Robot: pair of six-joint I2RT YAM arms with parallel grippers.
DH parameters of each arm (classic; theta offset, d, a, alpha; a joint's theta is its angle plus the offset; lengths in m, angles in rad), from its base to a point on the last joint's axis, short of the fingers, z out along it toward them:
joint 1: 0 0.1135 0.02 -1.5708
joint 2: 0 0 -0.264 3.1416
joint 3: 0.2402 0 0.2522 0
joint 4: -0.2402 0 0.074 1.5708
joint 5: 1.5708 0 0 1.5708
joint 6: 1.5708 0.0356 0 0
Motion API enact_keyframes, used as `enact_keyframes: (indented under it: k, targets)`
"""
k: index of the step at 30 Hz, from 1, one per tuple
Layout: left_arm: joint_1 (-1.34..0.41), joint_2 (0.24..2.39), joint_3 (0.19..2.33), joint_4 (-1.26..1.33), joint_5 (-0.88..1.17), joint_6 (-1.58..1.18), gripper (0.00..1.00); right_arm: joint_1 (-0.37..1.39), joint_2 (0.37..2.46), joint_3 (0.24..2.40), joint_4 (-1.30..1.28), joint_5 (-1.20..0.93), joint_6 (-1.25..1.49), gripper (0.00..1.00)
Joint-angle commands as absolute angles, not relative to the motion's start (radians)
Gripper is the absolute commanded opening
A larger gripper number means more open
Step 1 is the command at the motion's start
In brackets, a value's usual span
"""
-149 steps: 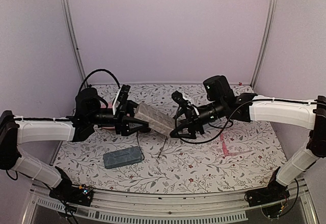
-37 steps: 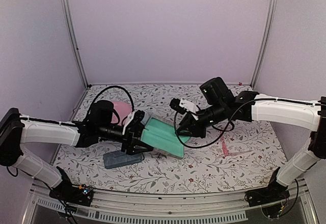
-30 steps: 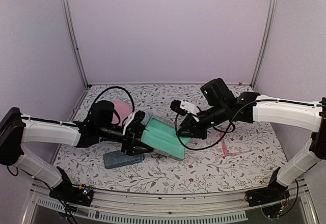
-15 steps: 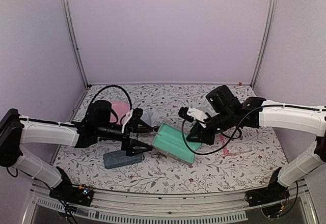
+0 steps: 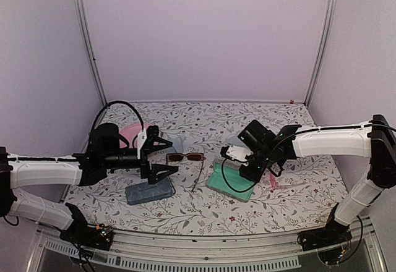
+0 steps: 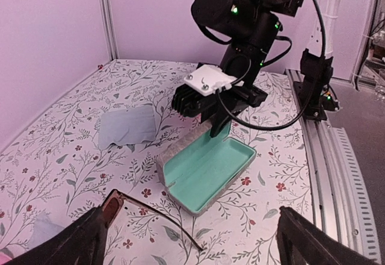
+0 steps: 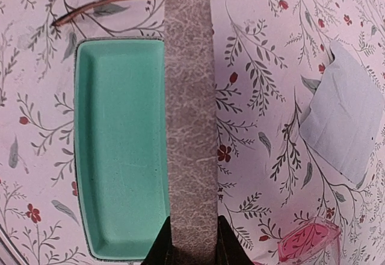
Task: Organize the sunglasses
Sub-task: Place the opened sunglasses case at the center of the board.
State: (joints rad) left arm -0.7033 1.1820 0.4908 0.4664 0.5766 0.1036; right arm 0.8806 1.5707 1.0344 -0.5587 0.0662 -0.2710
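Since half a second earlier, the right arm has dragged the open grey-brown case [image 5: 230, 184] rightward and toward the lower edge of the overhead view, uncovering the dark-framed sunglasses [image 5: 185, 157], while the left pincer [image 5: 166, 156] has let go, backed off to the left and spread fully, holding nothing. Two pairs are on the table [image 5: 297, 191]. The dark pair lies unfolded at the centre of the frame, between the two pincers and apart from both. The pink-framed sunglasses [image 5: 271, 178] lie just right of the right pincer [image 5: 246, 168]. That pincer is closed narrowly on the raised lid of the grey-brown case, whose teal-lined tray rests flat below it. There are two cases: this one, and a closed blue-grey case [image 5: 148, 191] at lower left, beneath the left pincer. There are also two pale blue cloths, one [image 5: 177, 143] just above the dark pair and one [image 5: 233, 141] above the open case.
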Motion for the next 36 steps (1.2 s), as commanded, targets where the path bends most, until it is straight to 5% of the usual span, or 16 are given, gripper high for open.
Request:
enact_keyframes:
  k: [1,15,36]
  targets:
    - [-0.692,1.177,0.477,0.497,0.54,0.117,0.99,0.878,1.639,1.09,-0.57,0.165,-0.325,0.13]
    - [-0.693,1.177,0.473,0.478,0.476,0.118,0.99,0.879,1.674,1.126,-0.518,0.119,-0.414,0.18]
    - [-0.693,1.158,0.519,0.305,0.104,0.055,0.99,0.882,1.609,1.152,-0.501,0.015,-0.35,0.56]
